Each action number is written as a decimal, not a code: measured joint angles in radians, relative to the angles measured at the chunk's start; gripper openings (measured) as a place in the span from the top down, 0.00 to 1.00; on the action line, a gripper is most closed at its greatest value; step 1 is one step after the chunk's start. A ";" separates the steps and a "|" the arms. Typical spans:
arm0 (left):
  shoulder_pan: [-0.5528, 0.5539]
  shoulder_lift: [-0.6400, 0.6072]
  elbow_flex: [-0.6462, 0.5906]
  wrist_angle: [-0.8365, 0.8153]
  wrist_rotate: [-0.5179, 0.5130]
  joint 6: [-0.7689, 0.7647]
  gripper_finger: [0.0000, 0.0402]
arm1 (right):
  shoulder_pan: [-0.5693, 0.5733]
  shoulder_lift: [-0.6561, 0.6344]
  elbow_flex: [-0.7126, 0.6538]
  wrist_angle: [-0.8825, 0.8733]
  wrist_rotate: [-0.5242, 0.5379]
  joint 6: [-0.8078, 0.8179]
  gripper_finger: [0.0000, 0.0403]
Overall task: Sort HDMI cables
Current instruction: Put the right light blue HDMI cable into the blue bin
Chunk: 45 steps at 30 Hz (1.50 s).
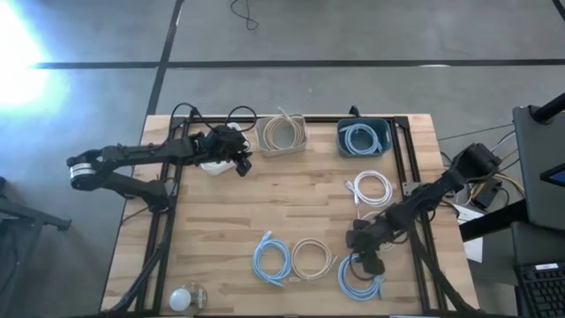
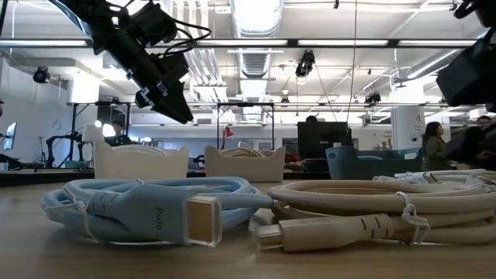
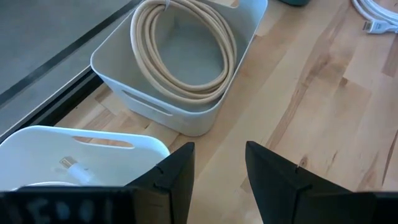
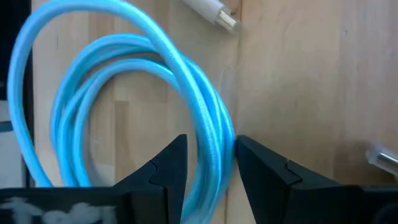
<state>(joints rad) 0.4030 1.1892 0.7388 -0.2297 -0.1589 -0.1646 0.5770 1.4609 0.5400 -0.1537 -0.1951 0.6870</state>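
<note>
1. Looking down from the high view, I see my left gripper (image 1: 242, 165) hanging at the far left of the wooden table (image 1: 291, 208), just beside a white bin (image 1: 216, 152). Next to that sit another white bin (image 1: 282, 134) holding a beige coil (image 1: 282, 132) and a dark blue bin (image 1: 364, 139) holding a light blue coil (image 1: 359, 139). My right gripper (image 1: 364, 262) is low over a light blue cable (image 1: 358, 277) at the near right edge. A white cable (image 1: 372, 188) lies loose right of centre; another light blue coil (image 1: 272, 261) and a beige coil (image 1: 311, 259) lie side by side near the front.

2. From the low view, that front light blue coil (image 2: 151, 209) and beige coil (image 2: 372, 205) fill the foreground, plugs facing me; the left gripper (image 2: 167, 97) hangs above the white bin (image 2: 141, 163).

3. Through the left wrist view, my fingers (image 3: 177, 177) stand spread with nothing between them, over bare wood between the white bin (image 3: 87, 152) and the other white bin (image 3: 180, 109) with its beige coil (image 3: 186, 46).

4. Through the right wrist view, my fingers (image 4: 168, 168) straddle a strand of the light blue cable (image 4: 208, 124); I cannot tell whether they are pinching it.
</note>
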 joint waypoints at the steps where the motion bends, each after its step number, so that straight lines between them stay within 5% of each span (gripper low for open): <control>1: 0.000 0.000 -0.004 0.004 0.000 0.000 0.62 | 0.002 0.024 0.018 -0.017 -0.001 -0.009 0.67; 9: 0.001 0.000 -0.026 0.039 0.000 0.000 0.62 | 0.005 0.128 0.129 -0.151 0.008 -0.074 0.69; 20: 0.000 0.000 -0.026 0.043 0.000 0.005 0.62 | 0.006 0.130 0.196 -0.179 0.035 -0.159 0.95; 26: 0.000 0.000 -0.026 0.043 0.000 0.005 0.62 | -0.008 0.110 0.279 -0.200 0.041 -0.185 0.95; 31: 0.000 0.000 -0.026 0.043 0.000 0.005 0.62 | -0.043 0.089 0.377 -0.382 0.054 -0.235 0.95; 39: 0.000 0.000 -0.026 0.046 0.000 0.005 0.62 | -0.128 0.031 0.542 -0.856 0.351 -0.328 0.95; 45: 0.000 0.000 -0.026 0.046 0.000 0.005 0.62 | -0.260 -0.070 0.563 -0.943 0.510 -0.411 0.95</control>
<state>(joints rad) 0.4028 1.1889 0.7128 -0.1835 -0.1585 -0.1600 0.3172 1.3913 1.1031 -1.0966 0.3148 0.2764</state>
